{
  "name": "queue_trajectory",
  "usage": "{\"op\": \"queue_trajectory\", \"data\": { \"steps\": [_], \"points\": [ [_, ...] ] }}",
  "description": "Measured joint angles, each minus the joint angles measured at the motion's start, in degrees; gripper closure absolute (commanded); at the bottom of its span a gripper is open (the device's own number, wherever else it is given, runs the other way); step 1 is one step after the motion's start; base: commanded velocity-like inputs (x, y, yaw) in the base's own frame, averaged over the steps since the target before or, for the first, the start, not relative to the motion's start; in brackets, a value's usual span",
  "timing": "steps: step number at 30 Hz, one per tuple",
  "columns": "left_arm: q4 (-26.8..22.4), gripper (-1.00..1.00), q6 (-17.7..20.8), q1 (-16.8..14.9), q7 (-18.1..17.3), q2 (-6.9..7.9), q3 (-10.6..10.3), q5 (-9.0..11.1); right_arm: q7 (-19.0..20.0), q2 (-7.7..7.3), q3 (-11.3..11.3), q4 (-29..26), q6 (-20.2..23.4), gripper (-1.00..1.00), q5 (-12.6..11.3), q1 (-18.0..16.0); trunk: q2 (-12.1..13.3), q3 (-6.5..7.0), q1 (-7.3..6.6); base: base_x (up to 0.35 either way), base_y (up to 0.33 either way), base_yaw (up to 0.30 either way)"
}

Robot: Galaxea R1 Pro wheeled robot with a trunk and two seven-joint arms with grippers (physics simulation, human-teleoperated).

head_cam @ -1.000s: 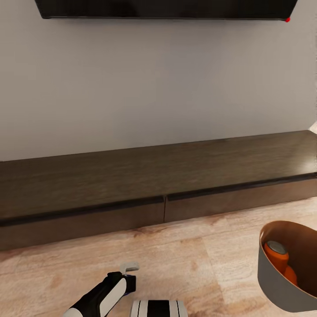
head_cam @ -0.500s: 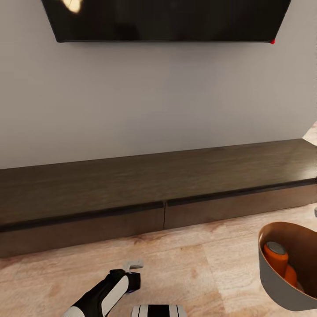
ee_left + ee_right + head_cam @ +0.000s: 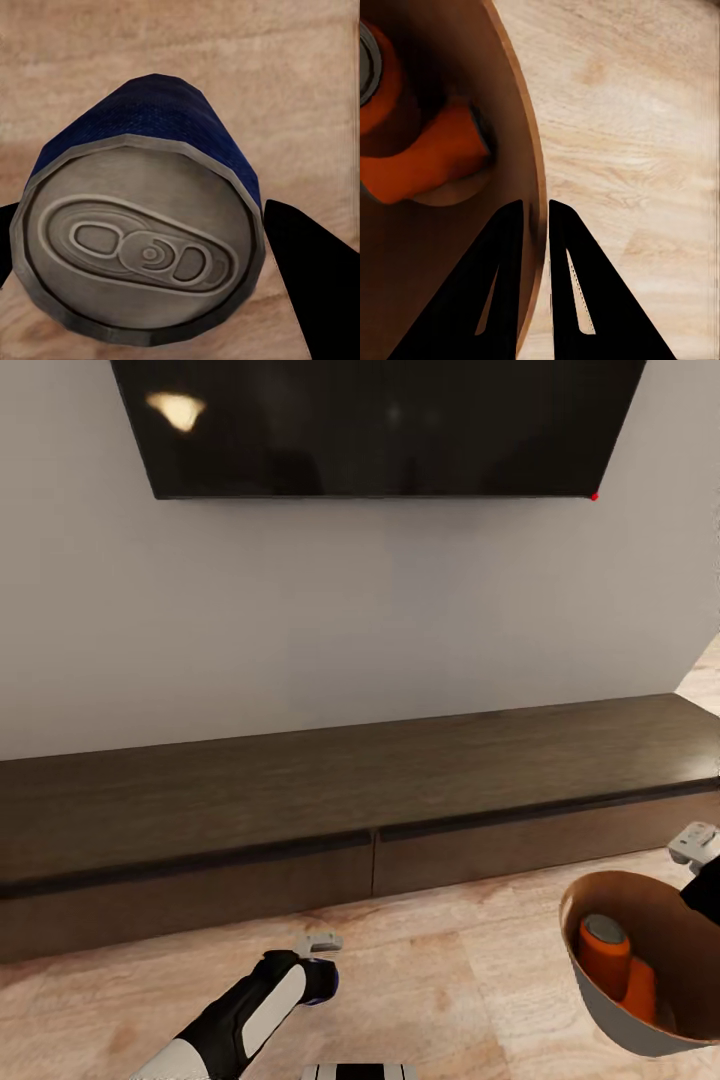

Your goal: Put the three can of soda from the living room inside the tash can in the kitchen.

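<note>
A blue soda can (image 3: 150, 225) with a grey top sits between the dark fingers of my left gripper (image 3: 146, 244), which is shut on it. That left gripper (image 3: 320, 958) hangs low over the wood floor in front of the cabinet. The pale grey trash can (image 3: 612, 1022), tan-brown inside (image 3: 435, 292), is at the lower right and off the floor. My right gripper (image 3: 535, 206) is shut on its rim, and the right gripper (image 3: 697, 847) sits at the bin's far edge. Two orange cans lie inside: one upright (image 3: 604, 955), one on its side (image 3: 431, 161).
A long low dark-wood cabinet (image 3: 360, 790) runs along the grey wall ahead, with a black TV (image 3: 380, 425) mounted above it. Light wood floor (image 3: 450, 960) lies between me and the cabinet. The cabinet's right end is near the right edge of the head view.
The camera has moved: more of the TV shows and the cabinet looks lower and farther. My left arm reaches slightly further forward. The bin has shifted a little left, and the right gripper has come into sight.
</note>
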Motion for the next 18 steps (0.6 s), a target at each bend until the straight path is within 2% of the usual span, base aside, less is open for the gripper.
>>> {"op": "queue_trajectory", "data": {
  "steps": [1, 2, 3, 4, 6, 8, 9, 11, 12, 13, 16, 18],
  "points": [
    [-0.05, 1.00, 0.07, -0.03, 0.04, -0.03, 0.02, -0.05, -0.05, 0.70, -0.26, 0.01, -0.08, 1.00, 1.11, 0.01, 0.01, 0.22, -0.03, 0.000, 0.000, 0.000],
    [-0.08, 1.00, 0.13, -0.09, 0.07, -0.09, 0.00, 0.05, -0.06, 2.21, -0.91, 0.00, -0.04, 1.00, 3.41, -0.02, 0.03, 0.44, -0.05, 0.000, 0.000, 0.000],
    [-0.11, 1.00, 0.21, -0.10, 0.09, -0.11, 0.00, 0.05, -0.18, 2.99, -1.22, 0.02, -0.39, 1.00, 4.61, -0.01, 0.04, 0.66, -0.08, 0.000, 0.000, 0.000],
    [-0.14, 1.00, 0.37, -0.15, 0.10, -0.17, -0.02, 0.11, -0.19, 4.50, -1.70, 0.01, -0.34, 1.00, 6.52, -0.03, 0.05, 0.89, -0.10, 0.000, 0.000, 0.000],
    [-0.24, 1.00, 0.60, -0.21, 0.12, -0.22, -0.03, 0.11, -0.11, 5.91, -2.02, 0.01, 0.08, 1.00, 8.00, -0.05, 0.08, 1.33, -0.16, 0.000, 0.000, 0.000],
    [-0.56, 1.00, 1.05, -0.46, 0.13, -0.32, -0.01, 0.11, -0.16, 7.96, -2.33, 0.02, -0.11, 1.00, 11.22, -0.06, 0.10, 1.77, -0.21, 0.000, 0.000, 0.000],
    [-0.74, 1.00, 1.48, -0.70, 0.16, -0.42, -0.01, 0.11, -0.25, 9.50, -2.54, 0.02, -0.51, 1.00, 13.30, -0.08, 0.12, 2.00, -0.23, 0.000, 0.000, 0.000],
    [-0.89, 1.00, 1.84, -0.86, 0.19, -0.57, 0.00, 0.02, -0.15, 11.25, -2.80, 0.01, -0.04, 1.00, 13.88, -0.09, 0.14, 2.44, -0.29, 0.000, 0.000, 0.000],
    [-0.97, 1.00, 2.06, -0.96, 0.19, -0.90, -0.02, -0.02, -0.12, 12.67, -3.17, 0.00, 0.13, 1.00, 14.70, -0.09, 0.16, 2.66, -0.31, 0.000, 0.000, 0.000],
    [-1.01, 1.00, 2.19, -1.00, 0.21, -1.05, -0.02, -0.16, -0.08, 13.23, -3.39, 0.00, 0.14, 1.00, 14.88, -0.09, 0.17, 2.88, -0.34, 0.000, 0.000, 0.000],
    [-1.11, 1.00, 2.53, -1.11, 0.25, -1.67, -0.05, -0.32, -0.22, 15.05, -4.24, 0.08, -0.19, 1.00, 19.89, -0.09, 0.21, 3.55, -0.42, 0.000, 0.000, 0.000],
    [-1.13, 1.00, 2.83, -1.15, 0.28, -1.99, -0.05, -0.42, -0.26, 15.72, -4.40, 0.08, -0.46, 1.00, 21.64, -0.08, 0.24, 3.99, -0.47, 0.000, 0.000, 0.000]
  ]
}}
